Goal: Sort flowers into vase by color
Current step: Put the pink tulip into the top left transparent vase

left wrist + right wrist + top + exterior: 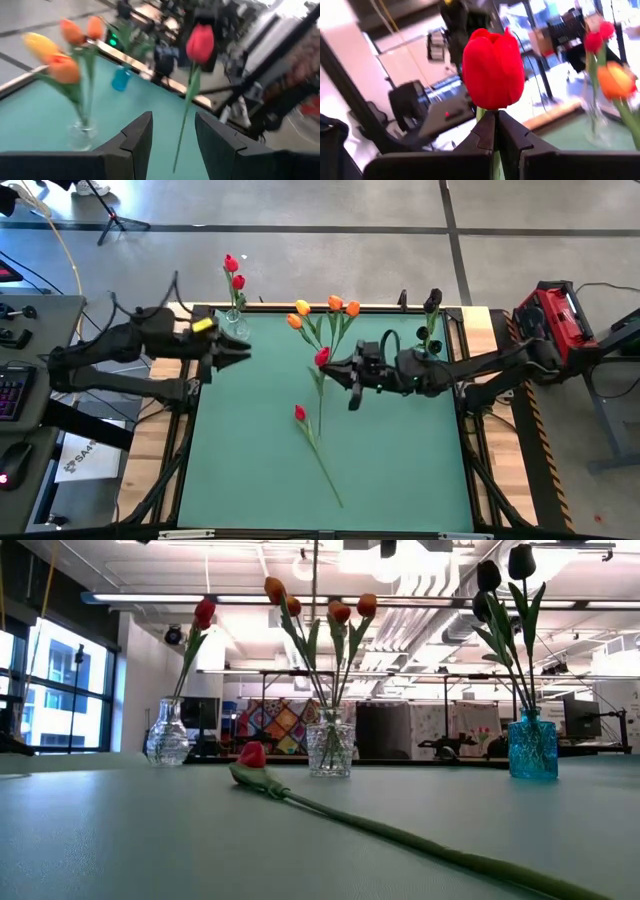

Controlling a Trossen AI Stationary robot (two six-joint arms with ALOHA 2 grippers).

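Note:
My right gripper is over the table's middle, shut on a red tulip whose head fills the right wrist view. My left gripper is open and touches nothing; it is beside the clear vase that holds two red tulips. The left wrist view looks between the open fingers toward the held tulip. A second red tulip lies flat on the mat. Orange tulips stand in the middle clear vase, and dark tulips in the blue vase. My right gripper pinches the red tulip's stem just below the head between its two fingers. The fingers come from the table's right side and lie across the stem. The tulip is lifted clear. Its head shows past the fingertips, and its stem trails toward the near edge.
Three vases stand in a row along the table's far edge. The lying tulip's long stem runs slantwise toward the near edge. A red and black case sits off the table's right side, and a keyboard off its left.

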